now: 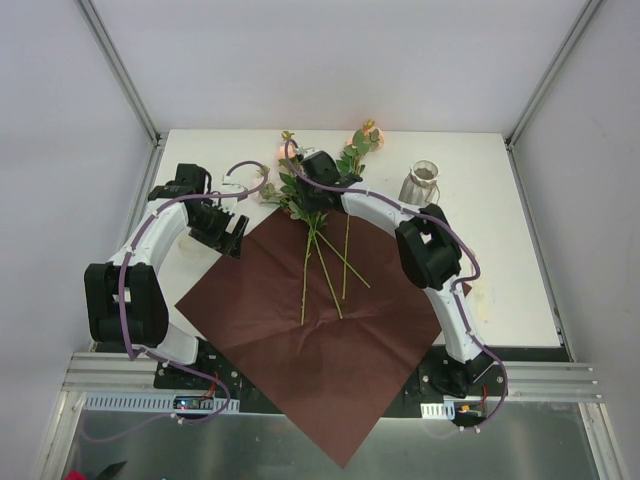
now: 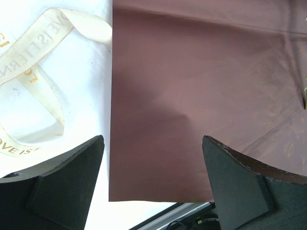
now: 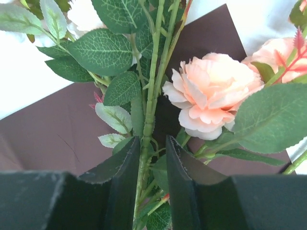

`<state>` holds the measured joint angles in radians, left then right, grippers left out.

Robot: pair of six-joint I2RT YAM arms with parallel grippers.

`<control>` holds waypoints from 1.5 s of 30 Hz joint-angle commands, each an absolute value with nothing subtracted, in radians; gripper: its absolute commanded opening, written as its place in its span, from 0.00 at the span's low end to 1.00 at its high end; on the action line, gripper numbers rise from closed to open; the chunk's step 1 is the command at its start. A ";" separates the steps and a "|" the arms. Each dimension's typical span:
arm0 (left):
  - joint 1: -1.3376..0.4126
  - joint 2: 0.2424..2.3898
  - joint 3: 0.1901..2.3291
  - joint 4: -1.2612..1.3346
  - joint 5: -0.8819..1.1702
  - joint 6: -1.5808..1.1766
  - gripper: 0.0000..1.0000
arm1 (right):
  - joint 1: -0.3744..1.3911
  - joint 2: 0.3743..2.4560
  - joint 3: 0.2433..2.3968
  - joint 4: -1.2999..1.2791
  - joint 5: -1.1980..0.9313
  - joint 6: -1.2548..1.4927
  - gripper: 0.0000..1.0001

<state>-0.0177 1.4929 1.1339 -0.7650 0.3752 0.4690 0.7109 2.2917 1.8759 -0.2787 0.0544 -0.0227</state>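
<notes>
The right pincer (image 3: 152, 143) is found closing on the thin green artificial flower stems (image 3: 146, 120), just beneath the leaves, where the stems run closest to one another. A grip there is judged to gather several at once, while the free lower ends lie fanned out on the large square sheet of maroon wrapping paper (image 1: 330, 340). The blooms and foliage lie past the sheet's far corner on the white worktop (image 1: 500, 250). The left pincer (image 2: 152, 143) is held spread wide, with nothing between its fingers, above the sheet's left edge; contact with paper or worktop cannot be confirmed. The closing itself is shown only by the right wrist view, along with a peach fabric rose (image 3: 211, 96); from above it is masked by the pincer. The gold lettering on a cream ribbon (image 2: 48, 33) beside the sheet is legible only in the left wrist view. A small grey metal vase (image 1: 421, 183), well apart at the far right, is recorded only from above.
</notes>
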 commanded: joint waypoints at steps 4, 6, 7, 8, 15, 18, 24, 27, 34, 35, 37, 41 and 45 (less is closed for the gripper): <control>-0.006 1.474 1.129 -0.770 0.348 0.488 0.83 | 0.703 2.333 1.965 -0.284 0.031 -0.009 0.31; -0.006 1.473 1.129 -0.769 0.344 0.489 0.83 | 0.703 2.342 1.974 -0.287 0.020 -0.003 0.30; -0.006 1.471 1.129 -0.770 0.342 0.489 0.83 | 0.701 2.342 1.976 -0.288 0.017 -0.003 0.29; -0.006 1.471 1.131 -0.767 0.342 0.489 0.83 | 0.696 2.341 1.977 -0.288 0.015 -0.002 0.27; -0.006 1.463 1.134 -0.769 0.339 0.488 0.83 | 0.689 2.215 1.910 -0.224 0.023 0.023 0.04; -0.006 1.462 1.135 -0.770 0.339 0.485 0.83 | 0.687 2.139 1.893 -0.198 0.018 0.017 0.04; -0.006 1.440 1.134 -0.775 0.334 0.485 0.83 | 0.680 2.013 1.850 -0.111 -0.047 0.058 0.01; -0.006 1.434 1.129 -0.775 0.333 0.485 0.84 | 0.678 1.947 1.829 -0.065 -0.064 0.067 0.01; -0.006 1.420 1.140 -0.776 0.342 0.472 0.86 | 0.647 1.637 1.530 0.515 0.055 -0.121 0.01; -0.005 1.422 1.147 -0.776 0.347 0.468 0.86 | 0.643 1.608 1.488 0.608 0.066 -0.176 0.01; 0.015 1.424 1.166 -0.776 0.350 0.456 0.89 | 0.635 1.550 1.434 0.763 0.098 -0.349 0.01; 0.040 1.439 1.206 -0.776 0.363 0.422 0.99 | 0.545 1.480 1.482 0.745 0.144 -0.445 0.01; 0.051 1.440 1.218 -0.778 0.382 0.422 0.99 | 0.453 1.414 1.503 0.764 0.152 -0.422 0.01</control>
